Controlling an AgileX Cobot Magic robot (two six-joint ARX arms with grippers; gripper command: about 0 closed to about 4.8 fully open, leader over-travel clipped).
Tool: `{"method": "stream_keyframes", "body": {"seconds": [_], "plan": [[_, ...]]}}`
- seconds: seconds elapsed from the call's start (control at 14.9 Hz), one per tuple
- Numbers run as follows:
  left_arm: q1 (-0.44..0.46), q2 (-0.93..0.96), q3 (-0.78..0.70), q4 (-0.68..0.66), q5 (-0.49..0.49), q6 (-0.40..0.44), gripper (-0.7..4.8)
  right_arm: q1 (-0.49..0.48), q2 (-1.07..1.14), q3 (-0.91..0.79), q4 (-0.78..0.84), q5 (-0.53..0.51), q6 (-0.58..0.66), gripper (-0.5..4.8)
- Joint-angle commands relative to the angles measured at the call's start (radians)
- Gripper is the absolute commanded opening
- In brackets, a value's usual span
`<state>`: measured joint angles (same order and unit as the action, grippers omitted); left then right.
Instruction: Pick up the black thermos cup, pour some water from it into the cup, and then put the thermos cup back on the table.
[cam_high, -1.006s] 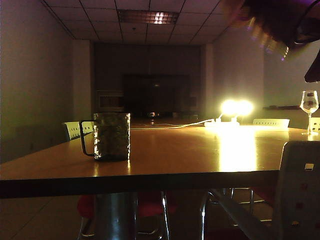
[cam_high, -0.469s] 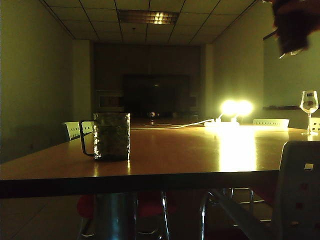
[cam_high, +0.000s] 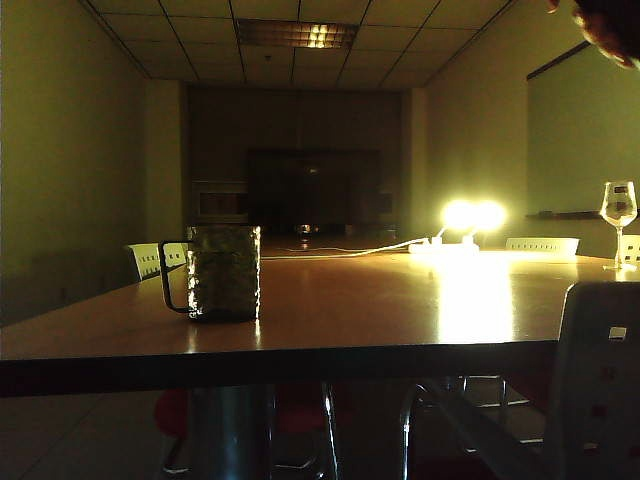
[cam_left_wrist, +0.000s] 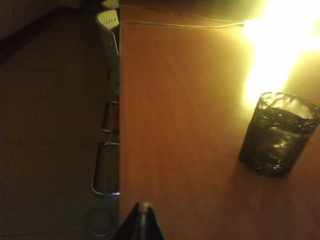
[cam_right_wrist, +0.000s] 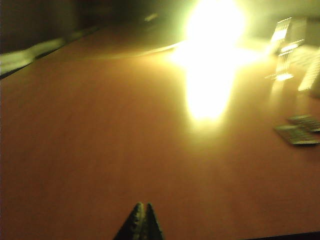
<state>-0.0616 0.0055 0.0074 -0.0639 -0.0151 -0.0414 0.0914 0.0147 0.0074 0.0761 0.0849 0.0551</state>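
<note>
The cup (cam_high: 223, 272), a short dimpled glass mug with a dark loop handle, stands on the table (cam_high: 400, 310) near its front left. It also shows in the left wrist view as the cup (cam_left_wrist: 279, 135), off to one side of my left gripper (cam_left_wrist: 143, 206), which is shut on nothing above the table's edge. My right gripper (cam_right_wrist: 141, 206) is shut and empty over bare tabletop (cam_right_wrist: 100, 125); that view is blurred. Only a dark bit of my right arm (cam_high: 610, 25) shows in the exterior view's top right corner. The black thermos cup is out of view.
A stemmed wine glass (cam_high: 618, 212) stands at the table's far right. A very bright lamp (cam_high: 472, 218) with a white cable glares at the back. White chairs (cam_left_wrist: 110, 30) line the table's side, and a chair back (cam_high: 600, 370) rises at the front right.
My right arm has moved level toward the top right corner of the exterior view, nearly leaving it. The cup and the wine glass have not moved.
</note>
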Motion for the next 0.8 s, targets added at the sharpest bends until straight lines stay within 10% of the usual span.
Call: {"method": "stream_keyframes", "body": {"seconds": [0.07,0.8], "plan": [[-0.001,0.001,-0.001,0.013,0.000,0.004,0.05,-0.059,-0.011,0.000,-0.011,-0.002,0.001,-0.06],[-0.001,0.001,-0.001,0.013,0.000,0.004,0.05,-0.067,-0.012,0.000,-0.044,-0.001,0.001,-0.06]]}}
